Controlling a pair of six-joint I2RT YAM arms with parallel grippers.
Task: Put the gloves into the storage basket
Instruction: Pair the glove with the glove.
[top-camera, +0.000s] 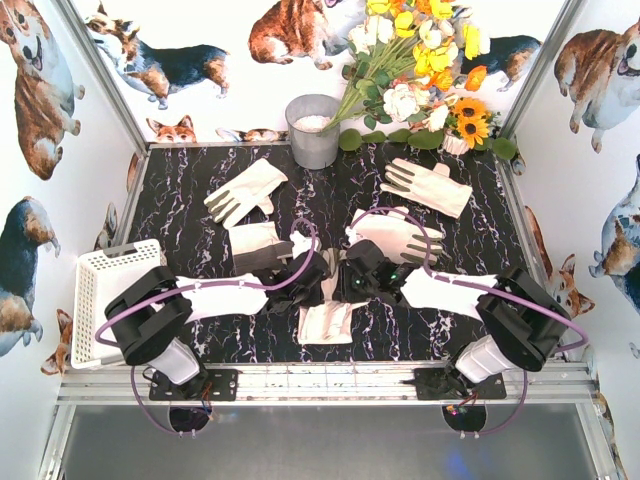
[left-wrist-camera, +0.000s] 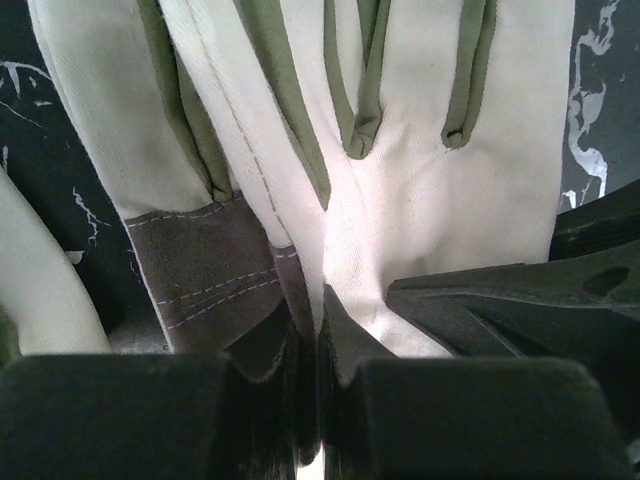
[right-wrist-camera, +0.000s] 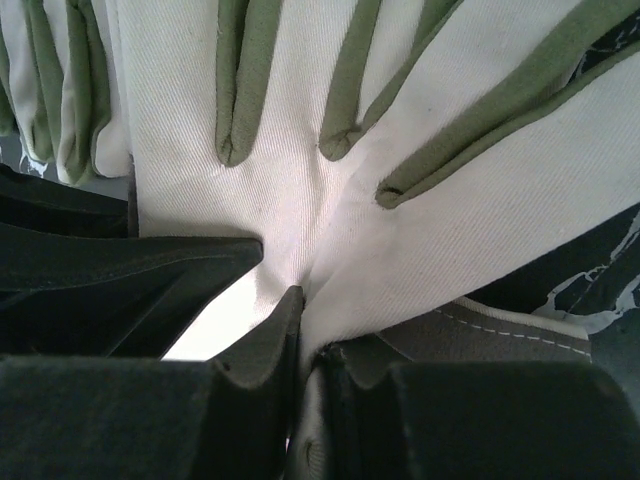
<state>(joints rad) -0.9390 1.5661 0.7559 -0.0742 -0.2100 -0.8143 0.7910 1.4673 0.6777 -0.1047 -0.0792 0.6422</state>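
Left gripper (left-wrist-camera: 320, 345) was pressed together on a thin fold of a glove (top-camera: 325, 322) in the middle of the table (top-camera: 200, 345). Right gripper (right-wrist-camera: 302, 340) was pinching the same glove just beside it, and each showed up black in the other's wrist view.

Risks:
- Two pinches on one glove. If the arms pulled in different directions, the fabric would likely slip out of one or be stretched between them.
- Both holds were only on a small ridge of cloth, so the glove could drop on the lift.
- The grippers were nearly touching, so a knock was likely if either one turned.
- A second glove (top-camera: 255, 245) lay just beside the left gripper and a third (top-camera: 395, 235) beside the right. Either could be dragged along.

The basket (top-camera: 95, 262) sat at the left near edge with no glove visible inside, and the left arm's elbow hung over part of it, crowding the drop spot. Two more gloves (top-camera: 245, 190) (top-camera: 428, 185) lay well apart at the back, near a grey bucket (top-camera: 313, 130) and flowers (top-camera: 420, 60), neither in the way of the route.
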